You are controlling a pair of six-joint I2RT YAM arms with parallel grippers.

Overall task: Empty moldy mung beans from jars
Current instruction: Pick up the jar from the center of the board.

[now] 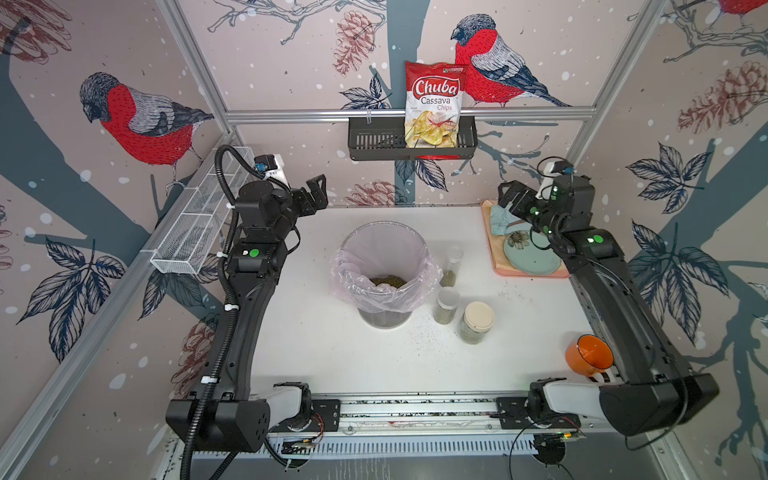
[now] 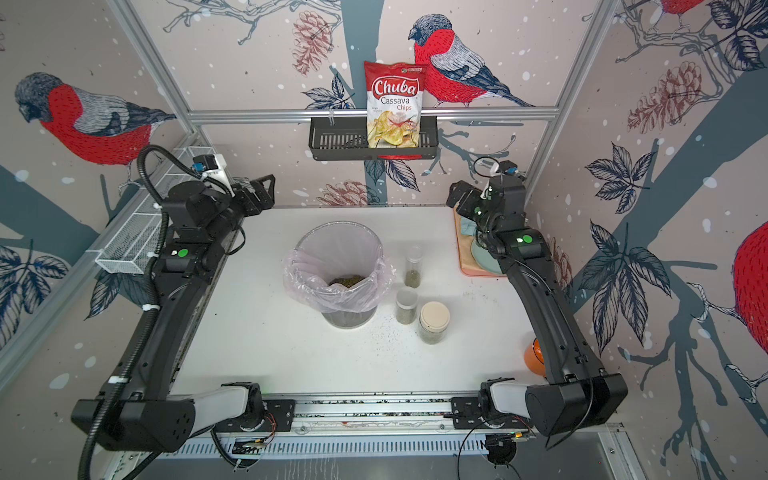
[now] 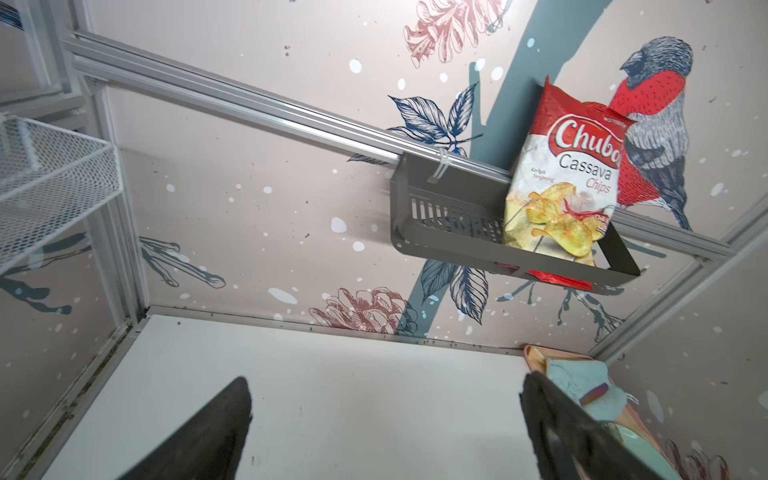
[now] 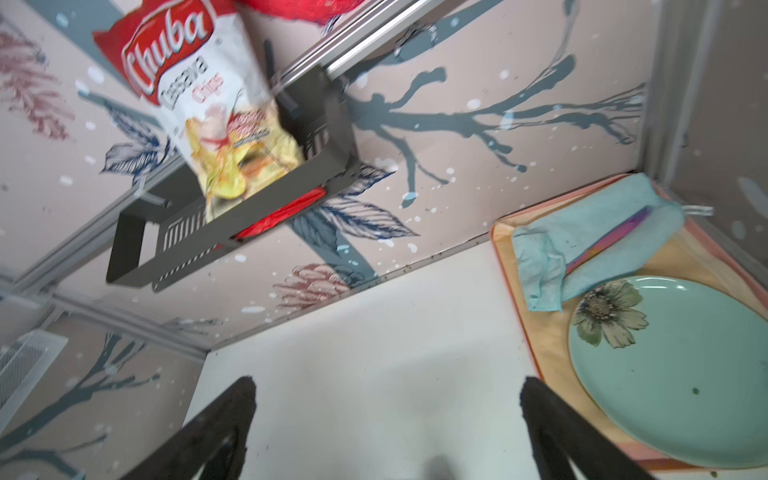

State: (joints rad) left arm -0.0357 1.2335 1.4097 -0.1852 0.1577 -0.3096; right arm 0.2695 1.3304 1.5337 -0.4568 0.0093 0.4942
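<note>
Nearest the front edge stood the cream-lidded jar (image 1: pixel 477 322), then the shorter cylinder (image 1: pixel 446 305), then the tall tube (image 1: pixel 451 266). All were upright, just right of the bin (image 1: pixel 384 245), with mung beans (image 1: pixel 449 277) in their bottoms. At the far corners both grippers hung spread and empty. The right gripper (image 4: pixel 386 380) lay nearer the jars than the left gripper (image 3: pixel 384 380).

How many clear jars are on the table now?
3, beside the pink-lined clear bin: tall narrow tube jar rearmost, shorter cylindrical jar in the middle, wide cream-lidded jar frontmost. None seems hidden.
</note>
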